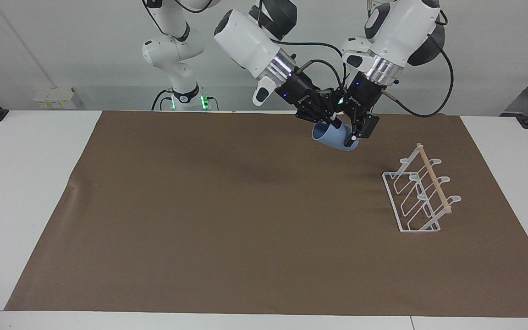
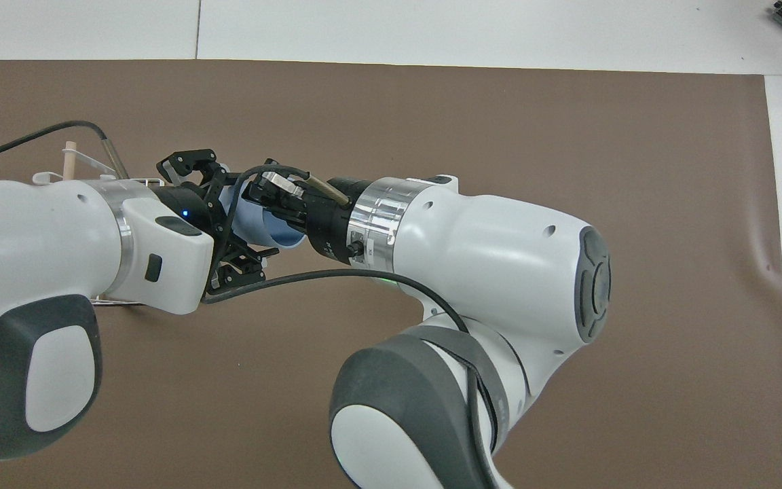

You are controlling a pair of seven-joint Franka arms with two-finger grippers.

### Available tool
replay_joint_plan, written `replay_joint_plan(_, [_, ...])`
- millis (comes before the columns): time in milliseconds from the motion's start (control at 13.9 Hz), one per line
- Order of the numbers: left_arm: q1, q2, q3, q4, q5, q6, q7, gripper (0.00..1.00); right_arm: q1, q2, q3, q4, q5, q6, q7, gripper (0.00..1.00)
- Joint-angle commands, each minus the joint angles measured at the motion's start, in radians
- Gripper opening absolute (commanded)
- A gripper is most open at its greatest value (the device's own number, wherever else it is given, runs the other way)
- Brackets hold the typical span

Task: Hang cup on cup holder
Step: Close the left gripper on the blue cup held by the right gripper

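Right gripper [image 1: 327,120] grips the light-blue cup's [image 1: 334,138] rim in midair; left gripper [image 1: 354,131], jaws wide, straddles its base; mistimed release could drop it

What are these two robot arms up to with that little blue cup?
They are passing the cup from one arm to the other in mid-air, above the brown mat. The right claw is shut on the cup's rim and holds it tilted on its side. The left claw is open, with its fingers on either side of the cup's base end, and has not closed on it. The white wire cup holder stands empty on the mat toward the left arm's end of the table.
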Motion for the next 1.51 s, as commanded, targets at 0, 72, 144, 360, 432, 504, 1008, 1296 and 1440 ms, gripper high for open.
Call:
replay_joint_plan(0, [-0.019, 0.005, 0.007, -0.005, 0.017, 0.02, 0.016, 1.0, -0.002, 0.01, 0.007, 0.018, 0.026, 0.019, 0.01, 0.0])
replay_joint_plan(72, [-0.017, 0.005, 0.007, -0.005, 0.017, 0.015, 0.022, 0.93, -0.002, 0.01, 0.007, 0.018, 0.026, 0.019, 0.01, 0.0])
replay_joint_plan(144, [-0.017, 0.005, 0.007, -0.003, 0.017, 0.003, 0.018, 0.13, -0.002, 0.01, 0.007, 0.018, 0.026, 0.019, 0.01, 0.0])
replay_joint_plan(360, [-0.014, 0.005, 0.007, -0.002, 0.014, -0.003, 0.004, 0.0, -0.002, 0.01, 0.007, 0.018, 0.026, 0.019, 0.01, 0.0])
replay_joint_plan(432, [-0.011, 0.005, 0.007, -0.002, 0.012, -0.007, 0.004, 0.0, -0.002, 0.01, 0.007, 0.018, 0.026, 0.019, 0.01, 0.0])
replay_joint_plan(504, [-0.01, 0.005, 0.007, -0.002, 0.012, -0.014, 0.004, 0.0, -0.002, 0.01, 0.007, 0.018, 0.026, 0.019, 0.01, 0.0])
replay_joint_plan(1008, [-0.007, 0.004, 0.01, 0.003, 0.009, -0.051, -0.018, 0.0, -0.002, 0.01, 0.007, 0.018, 0.026, 0.019, 0.008, 0.0])
replay_joint_plan(1296, [-0.007, 0.004, 0.012, 0.005, 0.014, -0.059, -0.018, 0.0, -0.004, 0.01, 0.007, 0.016, 0.026, 0.018, 0.004, 0.0])
replay_joint_plan(1440, [-0.007, 0.002, 0.012, 0.003, 0.014, -0.068, -0.015, 0.0, -0.004, 0.01, 0.007, 0.016, 0.026, 0.018, 0.002, 0.04])
